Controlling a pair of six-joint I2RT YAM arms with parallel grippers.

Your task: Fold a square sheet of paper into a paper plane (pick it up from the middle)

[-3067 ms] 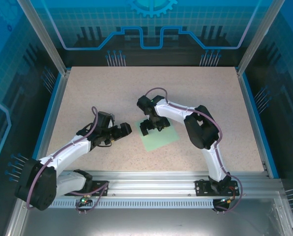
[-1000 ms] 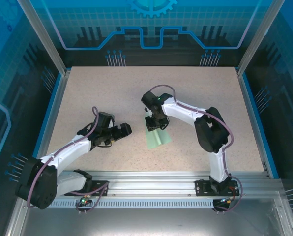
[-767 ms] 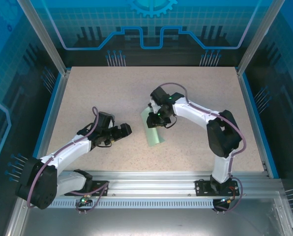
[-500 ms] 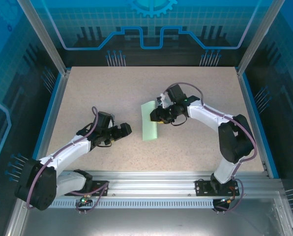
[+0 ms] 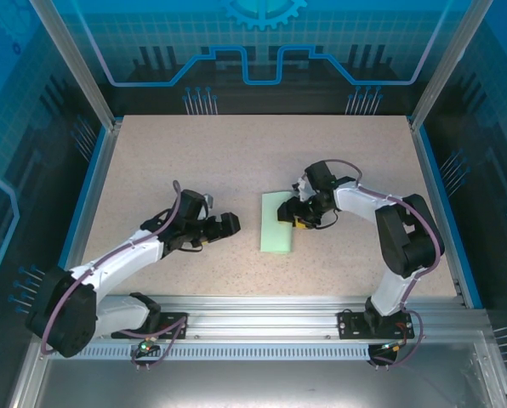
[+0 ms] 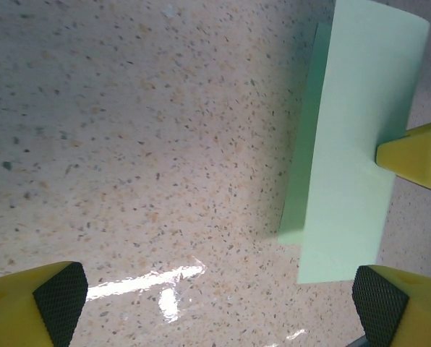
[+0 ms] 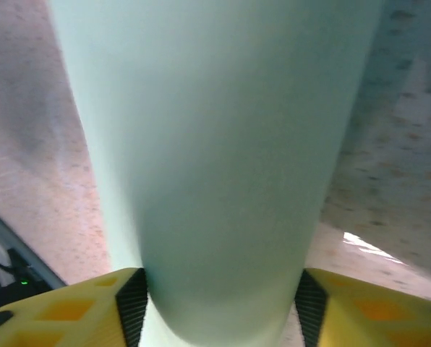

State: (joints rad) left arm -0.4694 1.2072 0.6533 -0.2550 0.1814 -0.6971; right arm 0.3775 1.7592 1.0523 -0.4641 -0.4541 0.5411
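The square sheet of paper [image 5: 278, 223] lies on the table folded over into a pale mint-green strip, long side running away from me. My right gripper [image 5: 298, 212] reaches in low from the right at the strip's right edge. In the right wrist view the paper's [image 7: 215, 144] rounded fold bulges between my right gripper's [image 7: 221, 311] pads and touches both. My left gripper [image 5: 228, 223] is open just left of the strip. The left wrist view has the paper [image 6: 353, 144] ahead at the right, with my left gripper [image 6: 219, 303] wide apart over bare table and a right fingertip [image 6: 414, 155] on the paper's edge.
The speckled tabletop [image 5: 194, 161] is bordered by blue rails and glass walls. The aluminium rail [image 5: 262, 310] holding both arm bases runs along the near edge. The right arm's elbow [image 5: 407, 238] stands right of the paper.
My right arm swung right with the paper, which now lies flat as a doubled strip; its jaws have drawn closer together. My left gripper shifted slightly right, toward the paper.
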